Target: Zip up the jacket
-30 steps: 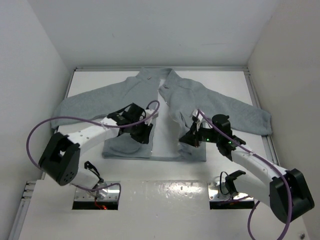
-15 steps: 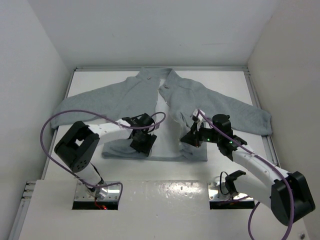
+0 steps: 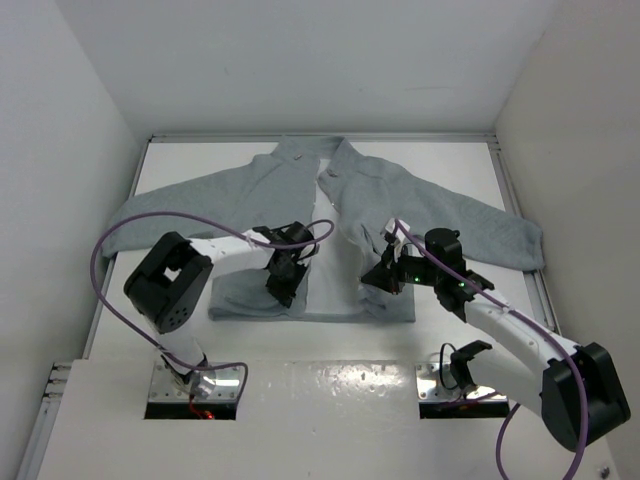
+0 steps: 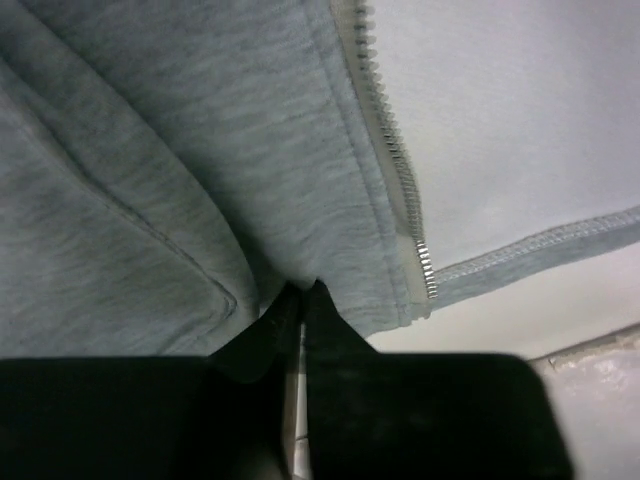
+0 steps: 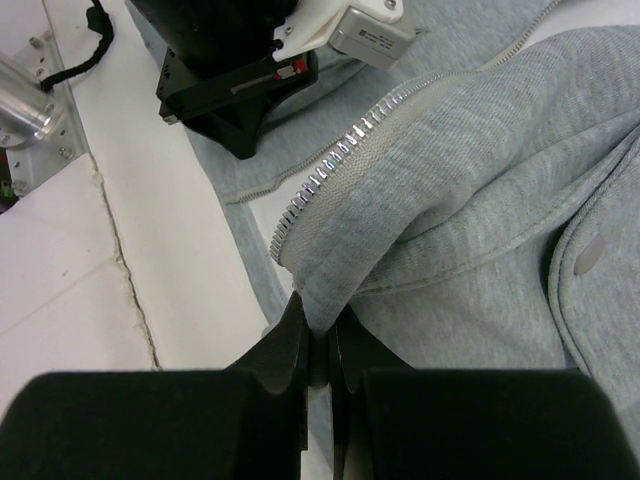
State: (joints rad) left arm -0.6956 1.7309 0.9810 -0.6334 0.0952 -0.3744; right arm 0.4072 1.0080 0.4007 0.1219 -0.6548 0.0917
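The light grey jacket point(image 3: 420, 210) lies open on the table, collar at the far side, front panels apart. My left gripper point(image 3: 283, 287) sits at the bottom hem of the left front panel. In the left wrist view its jaws point(image 4: 303, 290) are closed on a pucker of fleece just left of the zipper teeth point(image 4: 390, 150). My right gripper point(image 3: 377, 277) is shut on the bottom corner of the right front panel and holds it a little raised. In the right wrist view point(image 5: 318, 320) the fabric bunches between the fingers, below the zipper end point(image 5: 300, 205).
The jacket's white inside point(image 3: 320, 340) shows between the panels, and the white table at the near edge. The left arm's wrist point(image 5: 240, 70) lies close across the gap from the right gripper. White walls enclose the table. Purple cables loop from both arms.
My left gripper has moved nearer and lower, from the middle of the left panel down to its bottom hem by the zipper. My right gripper has stayed put, holding its corner.
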